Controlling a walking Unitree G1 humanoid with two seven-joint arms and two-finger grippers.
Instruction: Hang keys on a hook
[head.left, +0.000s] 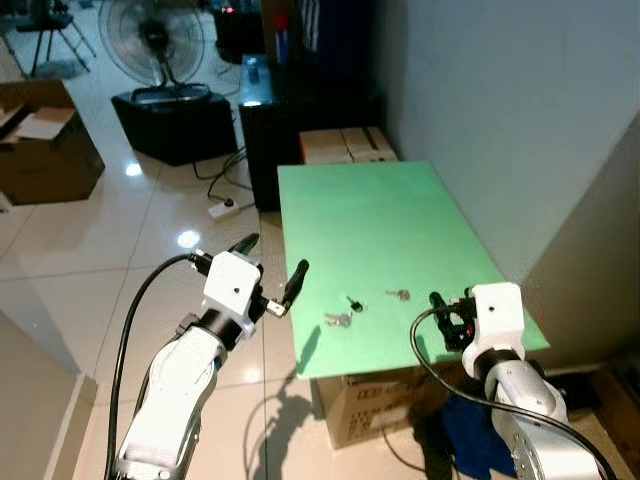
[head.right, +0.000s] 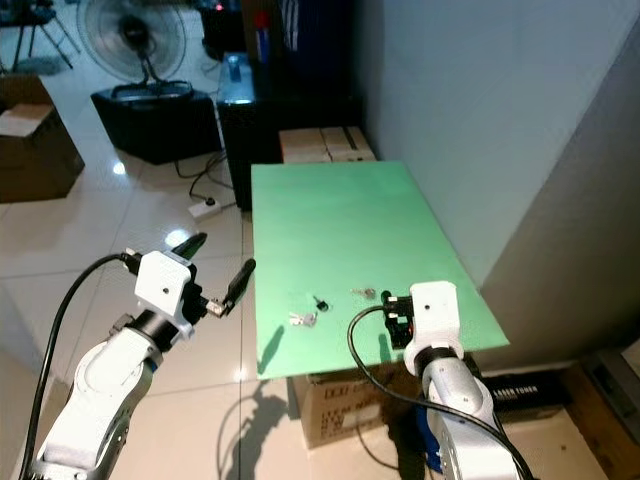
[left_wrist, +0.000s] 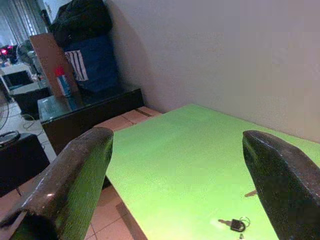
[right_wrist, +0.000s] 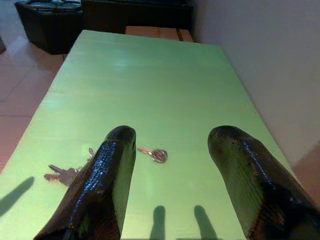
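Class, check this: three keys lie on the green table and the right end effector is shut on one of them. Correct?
Not quite. The right end effector is open and holds nothing, as the right wrist view shows. The three keys do lie on the green table.

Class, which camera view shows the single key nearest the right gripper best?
The right wrist view: the single key lies large between the open right gripper fingers. Both eye views show it as a tiny glint; the left wrist view shows just its tip.

Green worktop (head.left: 380, 230) against pale wall (head.left: 500, 90); glossy tiled floor (head.left: 150, 215); standing fan (head.left: 155, 40), cardboard box (head.left: 40, 140) beyond far edge.
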